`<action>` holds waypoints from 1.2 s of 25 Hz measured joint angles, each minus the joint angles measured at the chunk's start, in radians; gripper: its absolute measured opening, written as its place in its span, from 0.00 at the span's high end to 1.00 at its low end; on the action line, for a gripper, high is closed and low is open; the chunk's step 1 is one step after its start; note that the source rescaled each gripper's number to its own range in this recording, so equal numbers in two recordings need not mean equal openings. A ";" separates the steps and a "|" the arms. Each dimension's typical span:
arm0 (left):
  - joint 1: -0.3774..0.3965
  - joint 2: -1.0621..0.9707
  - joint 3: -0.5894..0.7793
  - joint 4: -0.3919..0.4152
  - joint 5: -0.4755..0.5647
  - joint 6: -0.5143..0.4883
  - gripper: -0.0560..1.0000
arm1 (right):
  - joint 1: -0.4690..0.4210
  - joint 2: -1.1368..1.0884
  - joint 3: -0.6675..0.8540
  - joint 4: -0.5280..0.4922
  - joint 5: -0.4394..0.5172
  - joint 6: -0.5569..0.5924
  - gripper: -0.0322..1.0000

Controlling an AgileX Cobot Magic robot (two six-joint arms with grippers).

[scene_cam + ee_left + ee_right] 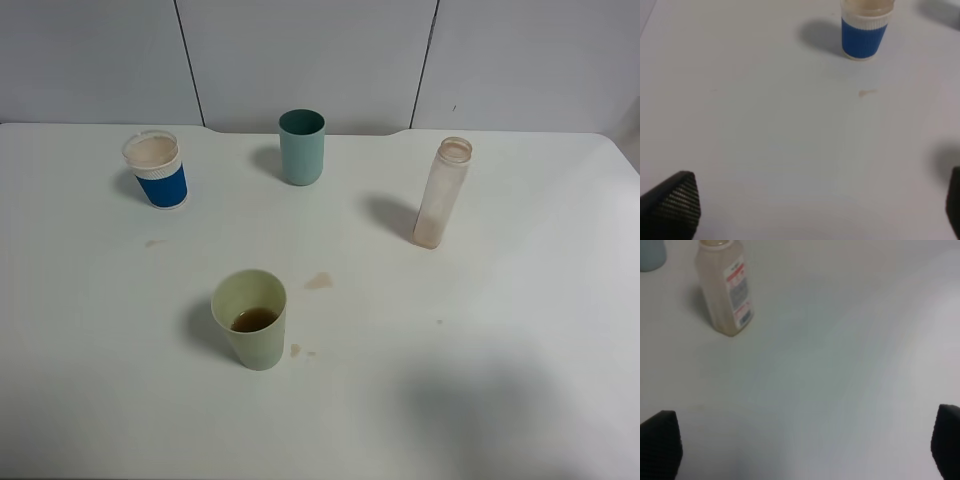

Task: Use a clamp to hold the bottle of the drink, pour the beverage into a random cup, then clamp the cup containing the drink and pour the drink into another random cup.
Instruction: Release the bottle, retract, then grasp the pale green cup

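- The bottle [441, 192] stands upright on the right side of the white table [500, 330], towards the back, well apart from all three cups.
- You can see it is tall, clear plastic with a wide round neck and no cap. It looks cloudy and almost empty, with only a faint brownish tint near its base.
- In the right wrist view the bottle shows a label on one face (pink and white, with a small blue patch low down).
- The pale green cup [250, 318] sits nearest the front, left of the middle. It is a plain tapered tumbler, upright, with a shallow pool of brown drink [254, 320] in its bottom.
- The blue-banded cup [157, 170] stands at the back left. It is short and white with a wide blue sleeve and a pale rim. Its inside looks tan, but you cannot tell whether that is liquid.
- The teal cup [301, 147] stands at the back, between the blue-banded cup and the bottle, and is darker than the pale green one.
- A few brown spots [319, 282] lie on the table just beside the pale green cup, on its right.
- Your left gripper [815, 200] has its fingers [675, 200] spread wide over bare table, with nothing between them. The blue-banded cup is ahead of it, well apart.
- Your right gripper [803, 442] is likewise spread wide and holds nothing. The bottle stands ahead of it and off to one side, not touched.
- Neither gripper appears in the high view.
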 joint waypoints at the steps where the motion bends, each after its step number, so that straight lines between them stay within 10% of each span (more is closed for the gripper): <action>1: 0.000 0.000 0.000 0.000 0.000 0.000 0.00 | -0.036 0.000 0.000 0.000 0.000 0.001 0.00; 8: 0.000 0.000 0.000 0.000 0.000 0.000 0.00 | -0.186 0.000 0.000 -0.001 0.000 0.003 0.00; 30: 0.000 0.000 0.000 0.000 0.000 0.000 0.00 | -0.233 0.000 0.000 -0.002 0.000 0.007 0.00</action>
